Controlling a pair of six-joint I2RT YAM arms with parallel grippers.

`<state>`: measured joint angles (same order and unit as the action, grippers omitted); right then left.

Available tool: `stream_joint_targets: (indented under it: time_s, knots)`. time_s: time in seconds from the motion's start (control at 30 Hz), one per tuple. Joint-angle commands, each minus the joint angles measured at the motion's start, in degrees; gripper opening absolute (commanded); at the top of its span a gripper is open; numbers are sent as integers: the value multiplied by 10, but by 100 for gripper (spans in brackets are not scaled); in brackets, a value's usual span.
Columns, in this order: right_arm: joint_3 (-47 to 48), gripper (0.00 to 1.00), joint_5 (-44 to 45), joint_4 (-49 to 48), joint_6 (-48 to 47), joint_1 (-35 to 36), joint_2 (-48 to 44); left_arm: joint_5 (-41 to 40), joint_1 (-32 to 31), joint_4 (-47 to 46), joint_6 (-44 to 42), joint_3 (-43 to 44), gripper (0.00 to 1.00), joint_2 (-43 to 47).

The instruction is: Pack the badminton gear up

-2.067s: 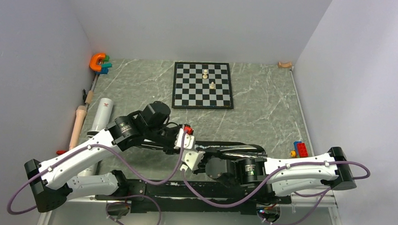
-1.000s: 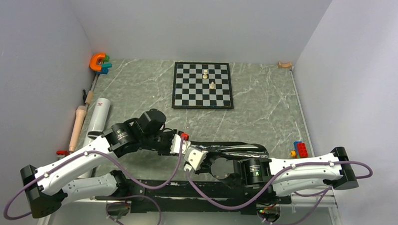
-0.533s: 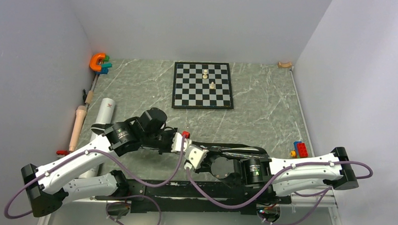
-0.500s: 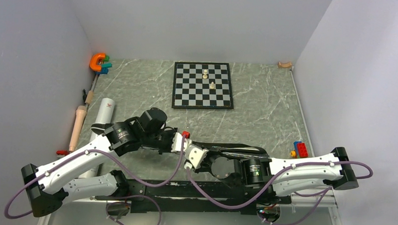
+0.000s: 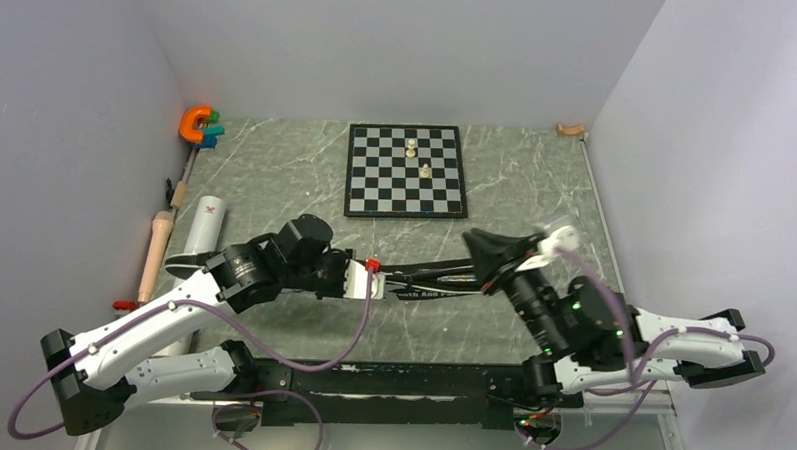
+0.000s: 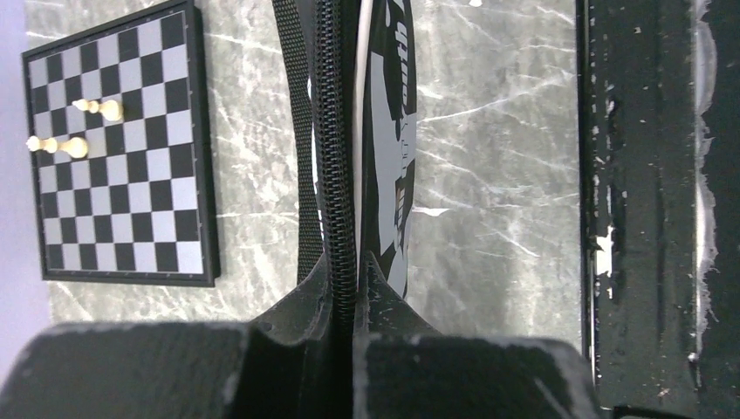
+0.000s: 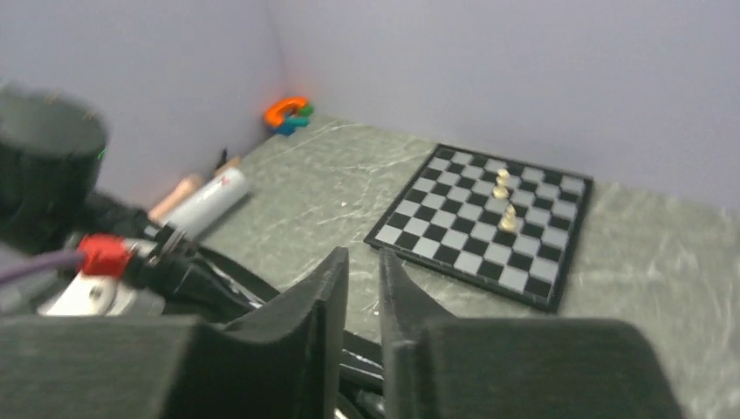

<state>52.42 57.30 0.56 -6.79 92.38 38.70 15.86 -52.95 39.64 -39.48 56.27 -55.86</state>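
The black bag (image 5: 435, 277) with white lettering lies stretched across the near middle of the table. My left gripper (image 5: 381, 278) is shut on its left end. In the left wrist view the jaws (image 6: 346, 262) pinch the zipper edge (image 6: 336, 131), and the lettered panel (image 6: 393, 113) runs away beside it. My right gripper (image 5: 479, 240) hovers over the bag's right end. Its fingers (image 7: 362, 255) stand a narrow gap apart with nothing between them. Dark bag folds (image 7: 209, 278) lie below. The white tube (image 5: 202, 228) lies at the left, also in the right wrist view (image 7: 208, 201).
A chessboard (image 5: 406, 170) with two pale pieces sits at the back centre. A beige wooden rod (image 5: 155, 252) lies along the left wall beside the tube. An orange and green toy (image 5: 200, 125) fills the back left corner. A small wooden piece (image 5: 571, 129) rests at the back right.
My left gripper has closed on the bag's edge. My right arm has swung from the near centre to the right and up, and its jaws have parted a little.
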Motion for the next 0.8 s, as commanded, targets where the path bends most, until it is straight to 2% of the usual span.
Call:
stream_joint_targets:
  time_s: [0.0, 0.1, 0.17, 0.27, 0.4, 0.47, 0.63, 0.7, 0.73, 0.77]
  knots:
    - [53, 14, 193, 134, 151, -5, -25, -26, 10, -74, -28, 14, 0, 30]
    - [117, 0, 260, 395, 406, -7, -49, -22, 16, -73, -31, 15, 0, 35]
    - [151, 0, 264, 537, 555, -7, -61, -22, 22, -74, -33, 18, 0, 38]
    - [146, 0, 262, 539, 552, -6, -70, -25, 33, -76, -42, 27, 0, 40]
    - [159, 0, 271, 569, 592, -7, -74, -23, 50, -73, -43, 35, 0, 48]
    - [136, 0, 271, 473, 507, -6, -82, -16, 62, -68, -41, 38, 0, 55]
    - [76, 1, 274, 92, 140, -8, -43, 0, 87, -58, -40, 40, 0, 71]
    - [84, 5, 235, -62, 2, -30, -14, 4, 91, -56, -43, 39, 0, 71]
    - [102, 8, 211, -92, -28, -53, 9, 7, 92, -54, -45, 39, 0, 70]
    - [143, 9, 169, -38, -4, -96, 42, 9, 93, -53, -45, 40, 0, 68]
